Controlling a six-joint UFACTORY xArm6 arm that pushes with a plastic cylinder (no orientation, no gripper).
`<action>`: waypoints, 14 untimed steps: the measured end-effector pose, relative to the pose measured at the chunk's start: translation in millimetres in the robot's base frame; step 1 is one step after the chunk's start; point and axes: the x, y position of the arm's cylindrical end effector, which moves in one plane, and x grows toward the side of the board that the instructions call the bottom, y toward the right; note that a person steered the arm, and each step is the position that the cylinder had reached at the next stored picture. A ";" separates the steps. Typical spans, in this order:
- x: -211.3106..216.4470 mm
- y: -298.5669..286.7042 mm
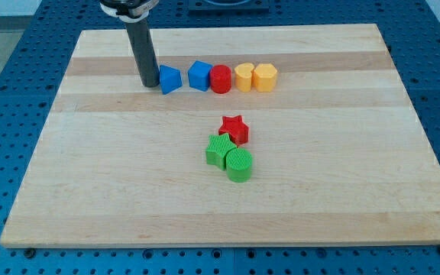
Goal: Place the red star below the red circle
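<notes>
The red star [234,127] lies near the board's middle, touching the green star [220,150] just below it. The red circle [221,79] stands in a row near the view's top, well above the red star. My tip [149,83] rests on the board at the left end of that row, right beside the blue triangle [170,79], far up and left of the red star.
The row runs left to right: blue triangle, blue block [198,76], red circle, yellow heart-like block [244,76], yellow hexagon [265,77]. A green circle [239,164] touches the green star at its lower right. The wooden board [90,191] lies on a blue perforated table.
</notes>
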 end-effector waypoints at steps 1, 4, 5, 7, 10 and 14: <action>0.0 0.3; 10.0 -5.9; 45.8 -34.3; 51.0 -34.2; 185.4 -1.5; 218.6 128.2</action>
